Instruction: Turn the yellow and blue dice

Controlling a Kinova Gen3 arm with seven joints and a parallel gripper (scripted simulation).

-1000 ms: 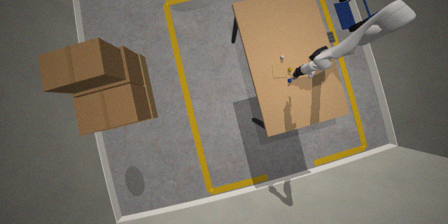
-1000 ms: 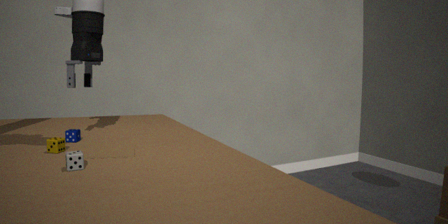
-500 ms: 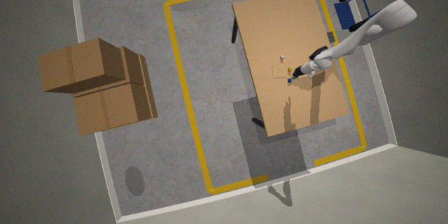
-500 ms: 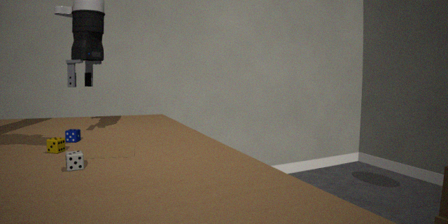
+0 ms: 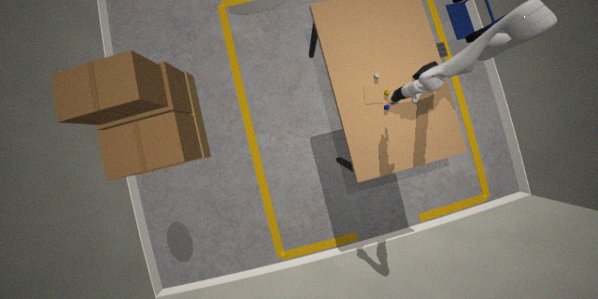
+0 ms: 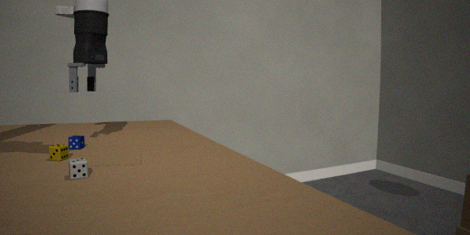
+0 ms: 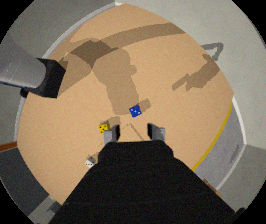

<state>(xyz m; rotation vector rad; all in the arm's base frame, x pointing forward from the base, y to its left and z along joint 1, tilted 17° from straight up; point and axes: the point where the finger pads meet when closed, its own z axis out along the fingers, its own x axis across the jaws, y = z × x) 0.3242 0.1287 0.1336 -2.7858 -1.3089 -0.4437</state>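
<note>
Three dice lie flat on the tan table (image 5: 402, 149) (image 6: 220, 191). The yellow die (image 5: 387, 92) (image 6: 59, 152) (image 7: 104, 127) sits at the edge of the faint tan mat (image 5: 369, 95) (image 6: 117, 159). The blue die (image 5: 387, 107) (image 6: 76, 142) (image 7: 136, 111) lies close by, near the mat's corner. The white die (image 5: 377, 76) (image 6: 78, 168) lies apart from both, and I cannot tell whether it is on the mat. No die lies on another. I cannot read the top faces. My gripper (image 5: 393, 100) (image 6: 82, 89) (image 7: 133, 129) is open and empty. It hangs high above the table, roughly over the blue die.
The table's edges are well away from the dice. Stacked cardboard boxes (image 5: 131, 112) stand on the floor to the left. A blue hand truck (image 5: 467, 14) stands behind the arm's base. Yellow floor tape (image 5: 243, 103) rings the table.
</note>
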